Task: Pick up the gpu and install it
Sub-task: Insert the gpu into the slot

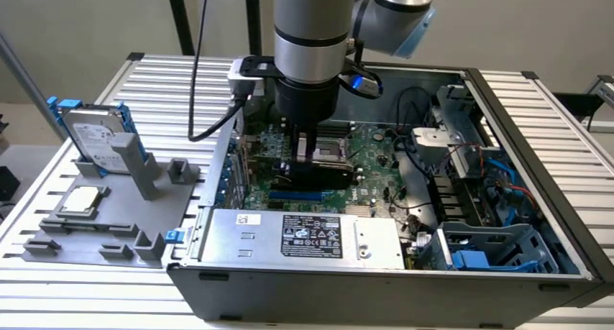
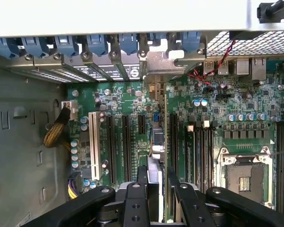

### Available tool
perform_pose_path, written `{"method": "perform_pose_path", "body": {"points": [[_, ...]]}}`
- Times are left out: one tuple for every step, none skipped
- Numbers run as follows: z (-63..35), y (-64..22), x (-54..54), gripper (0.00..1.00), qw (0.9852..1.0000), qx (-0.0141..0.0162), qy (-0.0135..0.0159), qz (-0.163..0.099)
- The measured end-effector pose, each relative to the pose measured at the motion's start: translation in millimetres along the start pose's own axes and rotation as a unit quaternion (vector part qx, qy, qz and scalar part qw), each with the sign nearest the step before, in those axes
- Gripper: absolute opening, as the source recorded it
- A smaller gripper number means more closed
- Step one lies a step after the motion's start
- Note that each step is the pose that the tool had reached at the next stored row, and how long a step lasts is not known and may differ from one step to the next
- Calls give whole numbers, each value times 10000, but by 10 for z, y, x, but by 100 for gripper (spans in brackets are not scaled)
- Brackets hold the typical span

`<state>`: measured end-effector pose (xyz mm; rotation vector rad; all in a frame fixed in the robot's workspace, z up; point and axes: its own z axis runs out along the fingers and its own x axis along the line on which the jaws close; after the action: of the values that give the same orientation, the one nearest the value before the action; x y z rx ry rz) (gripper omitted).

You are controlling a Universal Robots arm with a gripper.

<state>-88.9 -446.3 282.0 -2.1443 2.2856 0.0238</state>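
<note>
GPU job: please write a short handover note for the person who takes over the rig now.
The gripper is down inside the PC case, shut on the gpu.
The card stands on edge between the fingers, at the motherboard's expansion slots.
Done: gpu picked up and carried into the case.
Left: full seating cannot be confirmed; the gripper has not let go.

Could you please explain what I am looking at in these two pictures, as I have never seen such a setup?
A robot arm reaches into an open computer case on a slatted table. One picture comes from a camera off the arm; the other looks down from its wrist, past the gripper to the motherboard. The gripper is closed on the gpu, a thin card, held edge-down over the board's slots. Beside the case, a grey holder carries a hard drive and a CPU chip.
</note>
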Motion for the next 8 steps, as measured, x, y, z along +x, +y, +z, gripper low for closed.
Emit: {"method": "perform_pose_path", "body": {"points": [[3,3,-1,27,10000,-1,-6,1],[9,10,-1,27,10000,-1,-16,2],[15,19,-2,27,10000,-1,-23,8],[24,29,-5,27,10000,-1,-26,18],[32,40,-4,27,10000,-1,-26,27],[40,47,-3,27,10000,-1,-27,37],[47,53,-3,27,10000,-1,-27,47],[54,57,-2,27,10000,-1,-27,56]]}}
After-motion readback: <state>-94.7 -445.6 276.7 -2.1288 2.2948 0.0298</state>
